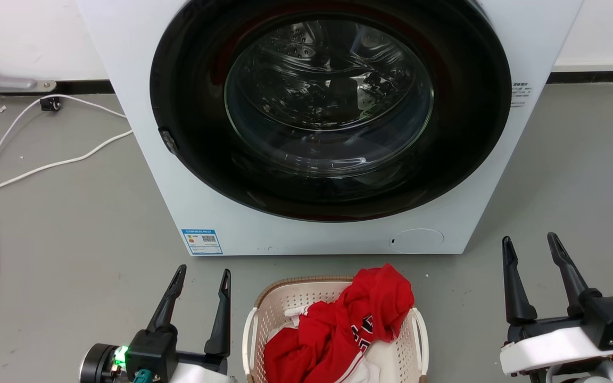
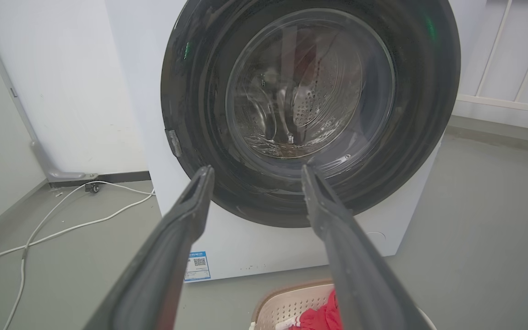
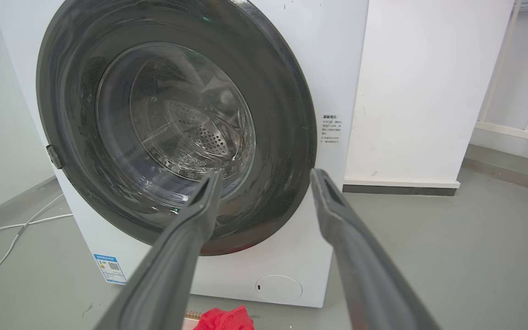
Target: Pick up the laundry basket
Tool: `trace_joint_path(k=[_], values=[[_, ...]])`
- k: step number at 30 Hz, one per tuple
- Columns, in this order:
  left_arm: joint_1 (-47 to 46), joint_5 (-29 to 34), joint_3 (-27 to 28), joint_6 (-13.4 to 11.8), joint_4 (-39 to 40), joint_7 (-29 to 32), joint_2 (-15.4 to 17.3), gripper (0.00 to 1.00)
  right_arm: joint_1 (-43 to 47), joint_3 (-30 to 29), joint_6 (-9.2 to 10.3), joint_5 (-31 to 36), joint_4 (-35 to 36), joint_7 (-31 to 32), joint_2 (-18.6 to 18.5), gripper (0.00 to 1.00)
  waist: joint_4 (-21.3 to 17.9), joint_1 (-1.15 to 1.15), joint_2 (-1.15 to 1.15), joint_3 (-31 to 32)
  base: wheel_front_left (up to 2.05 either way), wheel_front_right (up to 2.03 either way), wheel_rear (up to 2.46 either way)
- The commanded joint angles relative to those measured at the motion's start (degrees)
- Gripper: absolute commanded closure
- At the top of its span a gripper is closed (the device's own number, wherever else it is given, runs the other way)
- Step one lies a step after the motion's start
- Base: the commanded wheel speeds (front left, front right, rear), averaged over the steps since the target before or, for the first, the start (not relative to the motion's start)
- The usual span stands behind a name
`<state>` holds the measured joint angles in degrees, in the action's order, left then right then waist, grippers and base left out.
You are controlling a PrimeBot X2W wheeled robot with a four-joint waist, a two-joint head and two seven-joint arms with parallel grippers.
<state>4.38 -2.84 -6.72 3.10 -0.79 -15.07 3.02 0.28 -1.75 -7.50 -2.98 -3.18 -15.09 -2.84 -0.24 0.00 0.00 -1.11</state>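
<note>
- Cream-white perforated plastic laundry basket [image 1: 280, 311], bottom centre, holding red cloth [image 1: 349, 324]
- Left gripper [image 1: 204, 272], lower left: jaws spread, empty
- Right gripper [image 1: 529, 238], lower right: jaws spread, empty

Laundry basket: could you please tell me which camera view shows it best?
The head view: the laundry basket shows its brown rim, perforated walls and both white handles. The left wrist view catches one rim corner; the right wrist view, a sliver of rim.
</note>
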Motion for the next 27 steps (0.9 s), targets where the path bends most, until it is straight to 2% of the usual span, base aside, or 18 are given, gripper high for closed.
trace_joint_path(k=[1, 14, 20, 27], values=[[0.5, 0.1, 0.1, 0.2, -0.1, -0.2, -0.1, 0.0, 0.4, -0.1, 0.02, -0.2, 0.3, -0.1, -0.1, 0.0, 0.0, 0.0, 0.0, 0.0, 0.0, 0.0, 0.0], [-0.8, -0.6, 0.2, 0.4, -0.2, -0.2, -0.1, 0.0, -0.5, -0.1, 0.02, -0.4, -0.2, -0.1, -0.1, 0.0, 0.0, 0.0, 0.0, -3.0, 0.0, 0.0, 0.0], [-3.5, -1.0, 0.7, 0.6, -3.1, -0.1, -0.1, 0.0, -3.1, 0.0, 0.02, -0.4, -3.2, -0.1, -0.1, 0.0, -0.3, 0.0, 0.0, -8.6, 0.0, 0.0, 0.0], [-10.4, -0.4, 2.2, 1.6, -11.4, -0.2, 0.1, 0.0, -9.2, 0.8, 0.02, -1.4, -10.7, 2.9, -0.1, 0.0, -0.8, 0.0, 0.0, -17.9, 0.0, 0.0, 0.0]])
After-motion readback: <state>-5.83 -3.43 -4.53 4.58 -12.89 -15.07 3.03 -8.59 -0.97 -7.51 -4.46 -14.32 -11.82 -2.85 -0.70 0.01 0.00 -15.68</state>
